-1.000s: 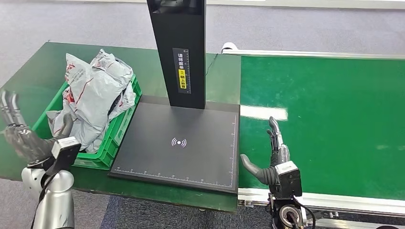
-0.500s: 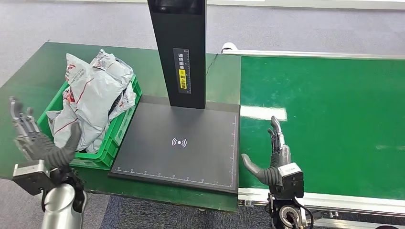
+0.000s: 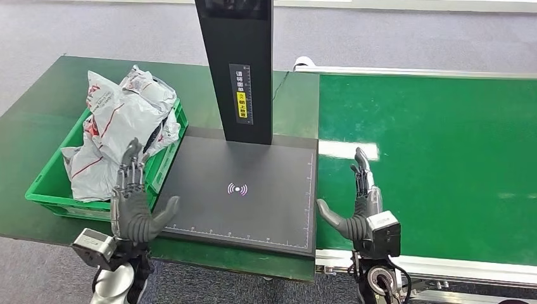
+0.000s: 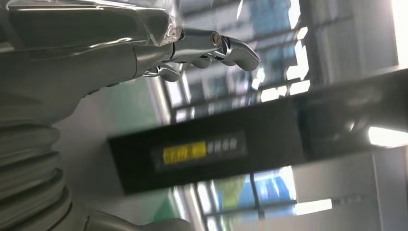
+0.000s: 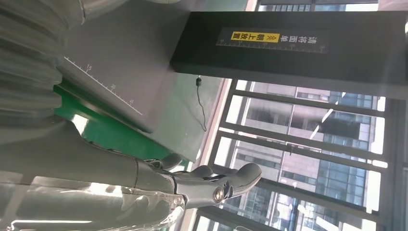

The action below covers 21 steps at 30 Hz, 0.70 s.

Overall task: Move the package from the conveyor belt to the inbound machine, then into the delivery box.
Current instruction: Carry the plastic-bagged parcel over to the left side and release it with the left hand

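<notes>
Left hand (image 3: 133, 212): lower left, fingers spread, empty, beside green delivery box (image 3: 44, 190).
Right hand (image 3: 360, 212): lower centre-right, fingers apart, empty, at conveyor belt (image 3: 443, 158) edge.
Package: none on belt or scanner pad (image 3: 240, 190); grey mailers (image 3: 120, 120) heap the box.
Risk: overfull box may spill.

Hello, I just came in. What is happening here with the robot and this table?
The robot is sorting parcels, and both hands hold nothing at this moment. The left hand is raised with fingers apart at the near edge of the black inbound machine, beside the green delivery box, which already holds grey packages. The right hand stands open at the near edge of the green conveyor belt. No package lies on the visible part of the belt.
</notes>
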Each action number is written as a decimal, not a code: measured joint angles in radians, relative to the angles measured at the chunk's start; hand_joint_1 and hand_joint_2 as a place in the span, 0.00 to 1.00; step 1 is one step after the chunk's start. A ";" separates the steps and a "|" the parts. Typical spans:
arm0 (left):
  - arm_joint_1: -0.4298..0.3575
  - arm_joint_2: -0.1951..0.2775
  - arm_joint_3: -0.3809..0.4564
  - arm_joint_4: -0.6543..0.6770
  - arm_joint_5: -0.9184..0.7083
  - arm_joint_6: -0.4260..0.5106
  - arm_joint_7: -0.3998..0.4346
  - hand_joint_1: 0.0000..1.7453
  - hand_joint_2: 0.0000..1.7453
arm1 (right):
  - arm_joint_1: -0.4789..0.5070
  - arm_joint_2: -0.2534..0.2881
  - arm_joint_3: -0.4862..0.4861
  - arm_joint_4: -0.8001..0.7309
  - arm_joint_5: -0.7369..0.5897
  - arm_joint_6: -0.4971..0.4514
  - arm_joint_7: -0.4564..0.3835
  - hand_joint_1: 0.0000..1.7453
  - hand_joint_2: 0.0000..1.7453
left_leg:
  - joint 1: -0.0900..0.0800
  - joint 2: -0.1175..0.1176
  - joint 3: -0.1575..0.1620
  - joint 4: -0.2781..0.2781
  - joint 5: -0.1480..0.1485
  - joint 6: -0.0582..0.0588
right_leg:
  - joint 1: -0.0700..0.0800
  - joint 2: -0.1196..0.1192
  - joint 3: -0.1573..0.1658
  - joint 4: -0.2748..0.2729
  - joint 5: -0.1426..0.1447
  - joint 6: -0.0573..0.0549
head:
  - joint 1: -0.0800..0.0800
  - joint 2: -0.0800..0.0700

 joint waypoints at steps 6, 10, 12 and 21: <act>-0.041 -0.018 -0.055 0.158 0.026 -0.136 0.071 0.00 1.00 | 0.000 0.006 0.005 0.002 -0.012 0.001 0.005 0.00 1.00 | 0.000 0.000 0.000 0.000 0.000 0.000 | 0.000 0.000 0.000 0.000 0.000 0.000 | 0.000 0.000; -0.067 -0.018 -0.064 0.252 0.006 -0.144 0.100 0.00 1.00 | 0.011 0.012 0.006 0.002 -0.015 0.016 0.019 0.00 1.00 | 0.000 0.000 0.000 0.000 0.000 0.000 | 0.000 0.000 0.000 0.000 0.000 0.000 | 0.000 0.000; -0.070 -0.018 -0.062 0.275 0.007 -0.147 0.103 0.00 1.00 | 0.015 0.016 0.007 0.002 -0.012 0.023 0.025 0.00 1.00 | 0.000 0.000 0.000 0.000 0.000 0.000 | 0.000 0.000 0.000 0.000 0.000 0.000 | 0.000 0.000; -0.055 -0.021 -0.033 0.288 0.024 -0.149 0.106 0.00 1.00 | 0.014 0.028 0.008 0.002 0.003 0.034 0.030 0.00 1.00 | 0.000 0.000 -0.001 0.000 0.000 0.000 | 0.000 0.000 0.000 0.000 0.000 0.000 | 0.000 0.000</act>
